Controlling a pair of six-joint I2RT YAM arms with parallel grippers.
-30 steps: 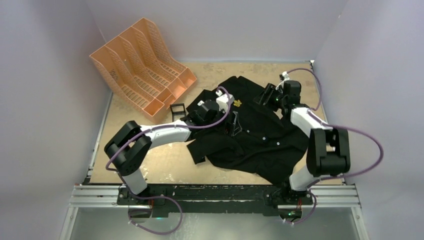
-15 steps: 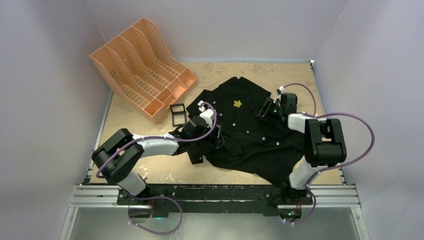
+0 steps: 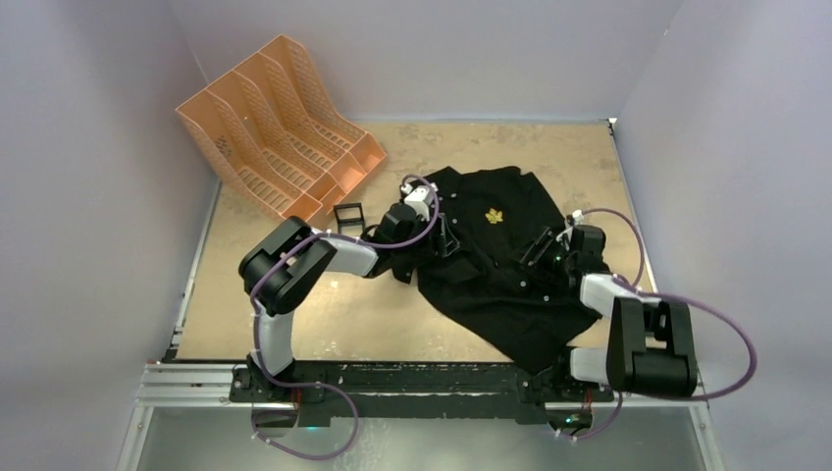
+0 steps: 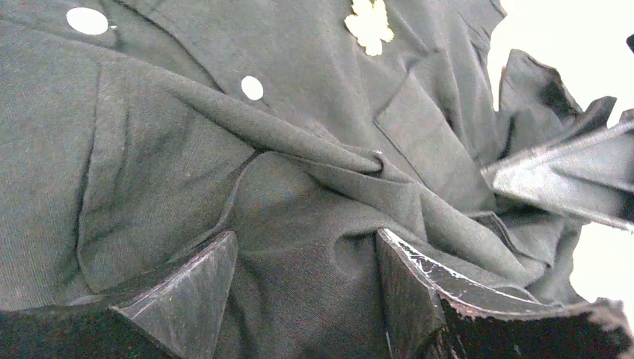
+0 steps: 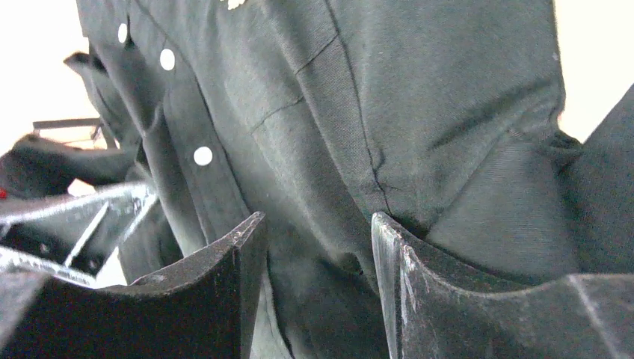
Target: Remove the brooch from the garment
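One brooch (image 4: 369, 25) lies beyond the left end effector (image 4: 304, 235), on the shirt.

Shirt (image 3: 500, 265): black, short-sleeved button-up, lying front-up and rumpled on the table (image 3: 324, 324), right of centre. Its chest end points to the far side and its hem to the near edge. The fabric's bunched into ridges and folds along the left side and across the middle. The placket runs diag. w/ small white buttons (image 4: 252, 87); 3 show in a row in the right wrist view. A stitched chest pocket (image 4: 430, 142) shows in the left wrist view.

Brooch (image 3: 494, 217): tiny gold-yellow leaf shape, lying flat on the upper chest, near the pocket and to 1 side of the button line. It's not yet off the shirt.
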